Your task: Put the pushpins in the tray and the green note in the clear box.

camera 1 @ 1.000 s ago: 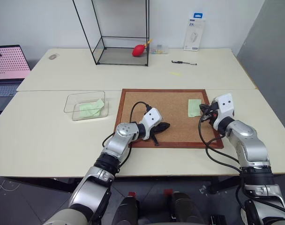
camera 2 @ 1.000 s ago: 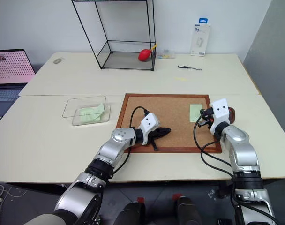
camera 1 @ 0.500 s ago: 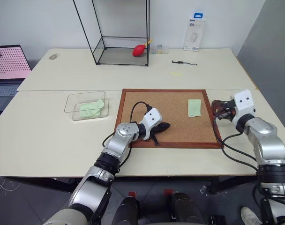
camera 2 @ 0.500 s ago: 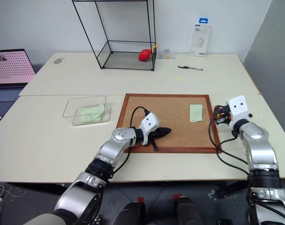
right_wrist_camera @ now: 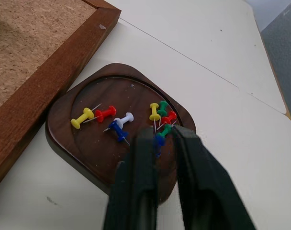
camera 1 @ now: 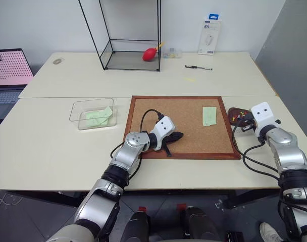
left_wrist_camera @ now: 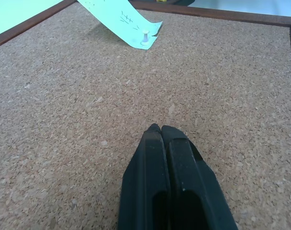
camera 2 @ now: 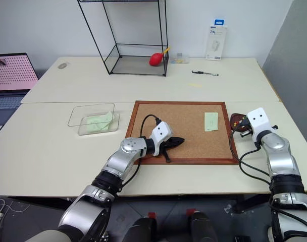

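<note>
Right gripper hangs over the tray, which sits on the table just beside the right edge of the corkboard. Its jaws stand slightly apart with nothing between them. Pushpins lie loose in the tray: yellow, red, white and blue in one cluster, and yellow, green, red, green and blue in a second cluster directly ahead of the fingertips. The nearest blue and green pins lie at the gap between the two fingers; contact cannot be told.

Left gripper rests low over the bare cork near the front edge of the corkboard, jaws pressed together and empty. A green note lies on the right part of the corkboard, well apart from the left gripper's tips and near the tray. The left wrist view shows it held by a white pin at one corner.

The clear box stands on the table left of the corkboard, apart from both grippers. A pale green slip lies inside it, leaning against the right wall.
</note>
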Tool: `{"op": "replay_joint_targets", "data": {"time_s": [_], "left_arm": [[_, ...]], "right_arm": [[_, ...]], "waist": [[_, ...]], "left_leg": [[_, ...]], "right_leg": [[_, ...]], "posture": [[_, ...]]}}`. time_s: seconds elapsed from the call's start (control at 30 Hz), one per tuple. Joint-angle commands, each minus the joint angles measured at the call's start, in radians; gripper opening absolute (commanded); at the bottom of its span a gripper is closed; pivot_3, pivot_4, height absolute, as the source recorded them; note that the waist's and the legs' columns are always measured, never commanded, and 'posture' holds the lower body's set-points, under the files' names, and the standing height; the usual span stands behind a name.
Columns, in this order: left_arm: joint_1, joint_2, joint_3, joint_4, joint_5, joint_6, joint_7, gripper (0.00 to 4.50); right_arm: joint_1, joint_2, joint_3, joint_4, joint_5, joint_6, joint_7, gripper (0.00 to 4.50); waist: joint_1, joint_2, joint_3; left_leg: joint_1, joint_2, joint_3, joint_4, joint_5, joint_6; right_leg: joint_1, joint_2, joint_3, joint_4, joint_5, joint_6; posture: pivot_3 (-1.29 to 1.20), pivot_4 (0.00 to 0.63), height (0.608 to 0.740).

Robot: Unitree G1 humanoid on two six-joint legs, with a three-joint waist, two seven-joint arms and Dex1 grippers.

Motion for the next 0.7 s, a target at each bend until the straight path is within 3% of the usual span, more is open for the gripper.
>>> {"op": "replay_joint_targets", "data": {"time_s": [0.03,0.37,0.57,0.7], "left_arm": [[0.041,0.005,-0.043,0.049,0.051,0.031,0.003,0.0],[0.044,0.006,-0.043,0.046,0.05,0.03,0.003,0.0],[0.044,0.008,-0.042,0.047,0.049,0.03,0.002,0.0],[0.041,0.007,-0.04,0.05,0.046,0.031,0.001,0.0]], "right_arm": [[-0.033,-0.003,-0.013,0.005,0.008,-0.022,0.002,1.53],[-0.043,-0.001,-0.067,-0.06,0.055,-0.029,-0.002,3.63],[0.056,0.056,-0.06,-0.267,0.216,0.041,0.166,3.63],[0.1,0.108,-0.039,-0.353,0.262,0.08,0.193,3.63]], "waist": [[0.0,0.0,0.0],[0.0,0.0,0.0],[0.0,0.0,0.0],[0.0,0.0,-0.001]], "left_leg": [[0.0,0.0,0.0,0.0,0.0,0.0],[0.0,0.0,0.0,0.0,0.0,0.0],[0.0,0.0,0.0,0.0,0.0,0.0],[0.0,0.0,-0.001,0.0,0.0,0.0]], "right_leg": [[0.0,0.0,0.0,0.0,0.0,0.0],[0.0,0.0,0.0,0.0,0.0,0.0],[0.0,0.0,0.0,0.0,0.0,0.0],[0.0,0.0,-0.001,0.0,0.0,0.0]], "posture": [[0.0,0.15,0.74],[0.0,0.15,0.74],[0.0,0.15,0.74],[0.0,0.15,0.74]]}}
